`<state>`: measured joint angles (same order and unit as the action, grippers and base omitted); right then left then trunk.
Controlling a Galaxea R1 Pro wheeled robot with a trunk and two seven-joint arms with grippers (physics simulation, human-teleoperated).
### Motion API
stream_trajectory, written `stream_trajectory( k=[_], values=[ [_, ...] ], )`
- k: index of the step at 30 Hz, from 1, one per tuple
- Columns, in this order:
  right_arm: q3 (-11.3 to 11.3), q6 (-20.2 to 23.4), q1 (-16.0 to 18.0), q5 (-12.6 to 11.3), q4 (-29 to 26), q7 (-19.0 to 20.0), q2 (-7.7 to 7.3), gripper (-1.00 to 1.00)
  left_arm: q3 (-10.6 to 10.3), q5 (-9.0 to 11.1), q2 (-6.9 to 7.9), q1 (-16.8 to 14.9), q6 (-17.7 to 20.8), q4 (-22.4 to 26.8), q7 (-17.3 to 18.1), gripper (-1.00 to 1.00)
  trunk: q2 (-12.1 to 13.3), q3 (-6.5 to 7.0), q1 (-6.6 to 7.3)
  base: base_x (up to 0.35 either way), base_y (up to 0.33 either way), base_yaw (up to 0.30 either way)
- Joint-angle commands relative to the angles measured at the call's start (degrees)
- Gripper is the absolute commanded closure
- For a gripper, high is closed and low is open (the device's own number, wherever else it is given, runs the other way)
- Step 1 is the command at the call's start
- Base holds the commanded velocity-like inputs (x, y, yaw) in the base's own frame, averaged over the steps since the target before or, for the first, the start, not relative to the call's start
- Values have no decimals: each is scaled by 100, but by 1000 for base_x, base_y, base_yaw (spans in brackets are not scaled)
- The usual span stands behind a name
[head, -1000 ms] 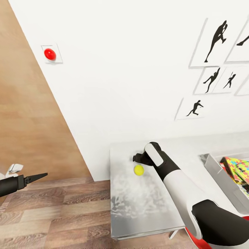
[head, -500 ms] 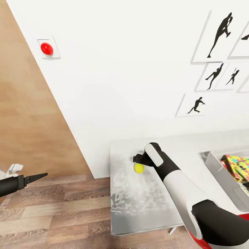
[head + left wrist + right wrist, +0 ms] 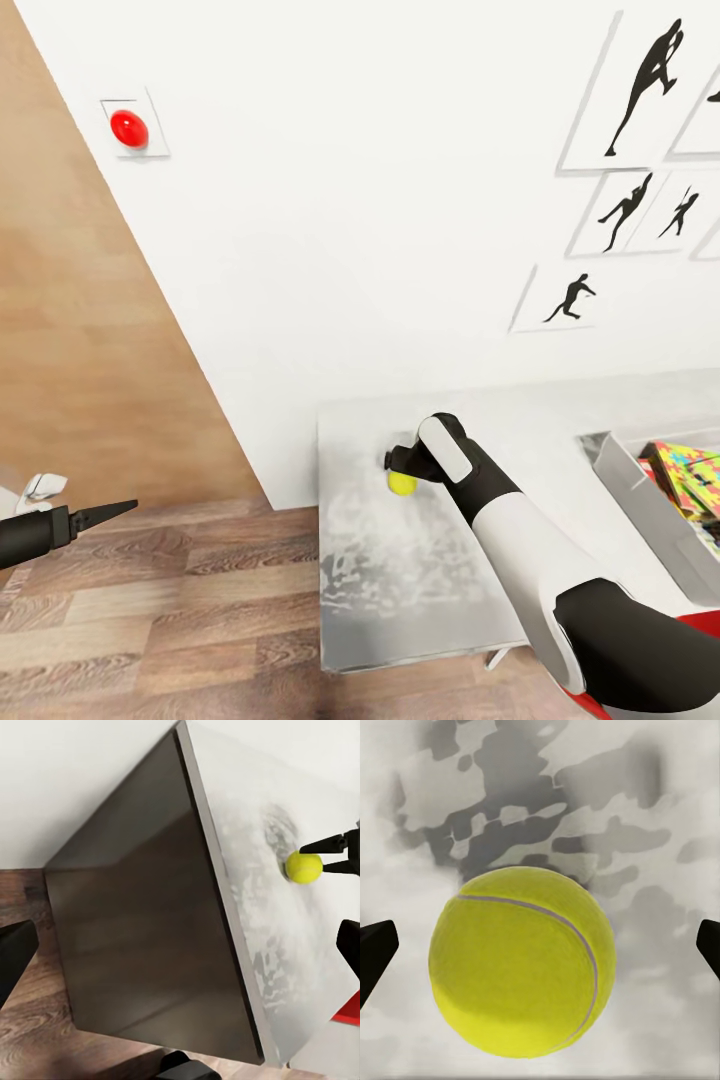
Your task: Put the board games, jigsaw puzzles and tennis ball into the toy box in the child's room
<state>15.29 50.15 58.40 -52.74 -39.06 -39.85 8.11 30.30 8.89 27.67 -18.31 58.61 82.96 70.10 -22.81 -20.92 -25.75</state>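
Yellow-green tennis ball (image 3: 521, 960) on the pale worktop (image 3: 400, 580) near its left end, between the wide-open fingers of the right hand (image 3: 398, 462), best squeezed at its widest part before lifting towards the toy box (image 3: 640, 505) at right.

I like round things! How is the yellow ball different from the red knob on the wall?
The tennis ball is yellow-green with a pale seam; the red knob is plain shiny red. The tennis ball rests on the grey table between the right claw's open fingers; the red knob sits high on the white wall on a small plate. Both are small and round.
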Motion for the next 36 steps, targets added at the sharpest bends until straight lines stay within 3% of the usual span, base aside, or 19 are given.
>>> stream_trajectory(
  k=[1, 11, 12, 36],
  values=[
    [18, 4, 5, -60, -5, -59, -3, -100, 2, 8, 1, -4, 37, 0, 12, -100, -11, -11, -3, -17, 0, 0],
    [18, 10, 5, -61, -3, -49, -3, -100, 2, 8, 1, -2, 37, 0, 7, -100, -11, -13, -3, -3, 0, 0],
    [18, 10, 5, -61, -2, -49, -3, 100, 2, 8, 1, -1, 37, 0, 7, -100, -11, -13, -3, 0, 0, 0],
    [18, 13, 5, -61, -10, -47, -2, 100, 2, 8, 1, -5, 37, 0, 10, -100, -11, -12, -3, 0, 0, 0]
  ],
)
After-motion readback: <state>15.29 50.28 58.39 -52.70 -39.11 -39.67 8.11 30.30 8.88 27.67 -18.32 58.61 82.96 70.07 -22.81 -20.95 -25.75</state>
